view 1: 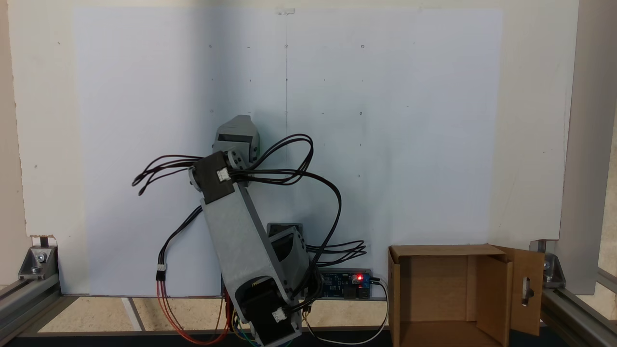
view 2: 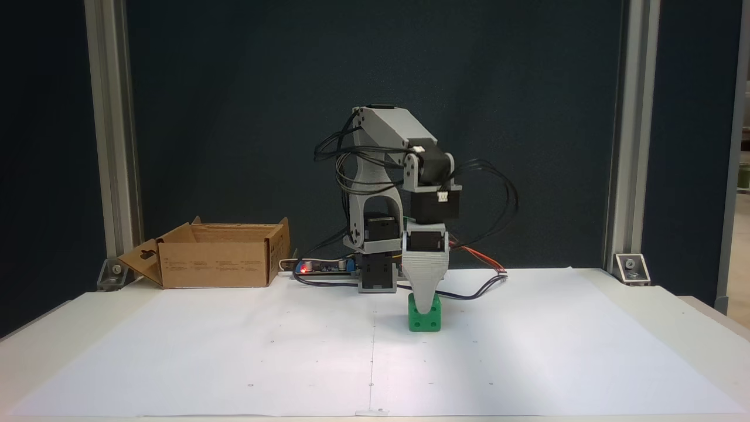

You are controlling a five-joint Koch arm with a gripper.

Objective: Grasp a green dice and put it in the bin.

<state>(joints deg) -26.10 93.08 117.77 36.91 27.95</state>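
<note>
matt brown cardboard bin (view 2: pixel 217 264), smooth green plastic dice (view 2: pixel 425 319), white paper sheet (view 2: pixel 293 351)

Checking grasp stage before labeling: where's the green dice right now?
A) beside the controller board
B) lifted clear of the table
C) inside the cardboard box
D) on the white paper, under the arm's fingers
D: the green dice sits on the white paper, with the grey fingers reaching down onto its top.

Bin (view 2: pixel 217 266) side wall: small dark print is showing in a few short rows in the front fixed view, too small and blurred to be read.
Green dice (view 2: pixel 425 319) faces: pips are showing as round dents, two on the lower front face; no digits.
Circuit board (view 1: pixel 346 284): a red light is glowing; no lettering is coming through.
</note>
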